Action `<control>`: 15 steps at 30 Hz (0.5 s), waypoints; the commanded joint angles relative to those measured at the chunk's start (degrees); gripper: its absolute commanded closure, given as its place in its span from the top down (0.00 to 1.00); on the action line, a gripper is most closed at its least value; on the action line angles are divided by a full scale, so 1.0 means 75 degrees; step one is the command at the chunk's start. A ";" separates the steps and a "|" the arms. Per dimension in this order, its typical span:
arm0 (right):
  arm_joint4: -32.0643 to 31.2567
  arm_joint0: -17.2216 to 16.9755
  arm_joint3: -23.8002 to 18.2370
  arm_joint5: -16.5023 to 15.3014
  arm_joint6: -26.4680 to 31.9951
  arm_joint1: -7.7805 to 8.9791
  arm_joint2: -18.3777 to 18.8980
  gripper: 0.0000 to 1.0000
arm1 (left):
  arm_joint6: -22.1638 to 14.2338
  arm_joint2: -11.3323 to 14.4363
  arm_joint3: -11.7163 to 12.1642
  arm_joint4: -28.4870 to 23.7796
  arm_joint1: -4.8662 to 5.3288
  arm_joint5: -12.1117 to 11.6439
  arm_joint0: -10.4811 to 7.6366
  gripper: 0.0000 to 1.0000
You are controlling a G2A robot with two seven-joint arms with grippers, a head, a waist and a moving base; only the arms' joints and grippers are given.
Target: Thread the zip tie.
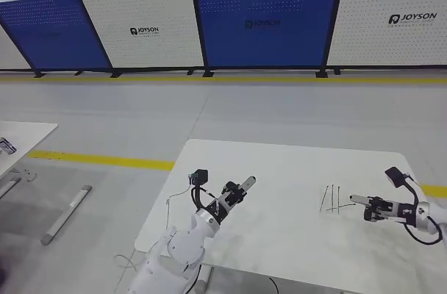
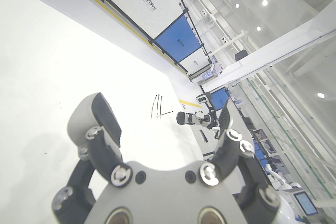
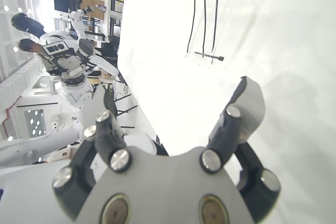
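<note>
Several black zip ties (image 1: 332,198) lie on the white table (image 1: 282,169) toward its right side: three side by side and one short one across their ends (image 3: 209,55). My right gripper (image 1: 358,199) hovers just to the right of them, open with nothing between its fingers (image 3: 248,93). My left gripper (image 1: 242,187) is over the table's left part, well away from the ties, open and empty. In the left wrist view the zip ties (image 2: 157,107) lie far off beyond the open fingers (image 2: 106,117), with the right gripper (image 2: 181,117) beside them.
The table's near-left edge (image 1: 161,213) lies under the left arm. Another white table (image 1: 18,143) stands at far left, with a grey bar (image 1: 65,214) on the floor. Blue and white panels (image 1: 267,33) line the back.
</note>
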 commanded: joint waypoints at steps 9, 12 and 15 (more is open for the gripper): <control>-0.0017 0.0012 0.0018 0.0008 -0.0014 -0.0002 -0.0011 1.00 | 0.0000 0.0000 0.0000 0.0000 0.0000 0.0000 0.0000 1.00; -0.0005 0.0047 0.0108 0.0050 -0.0144 -0.0033 -0.0163 1.00 | 0.0000 0.0000 0.0000 0.0000 0.0000 0.0000 0.0000 1.00; -0.0071 0.0267 0.0376 0.0129 -0.0287 -0.0092 -0.0440 1.00 | 0.0000 0.0000 0.0000 0.0000 0.0000 0.0000 0.0000 1.00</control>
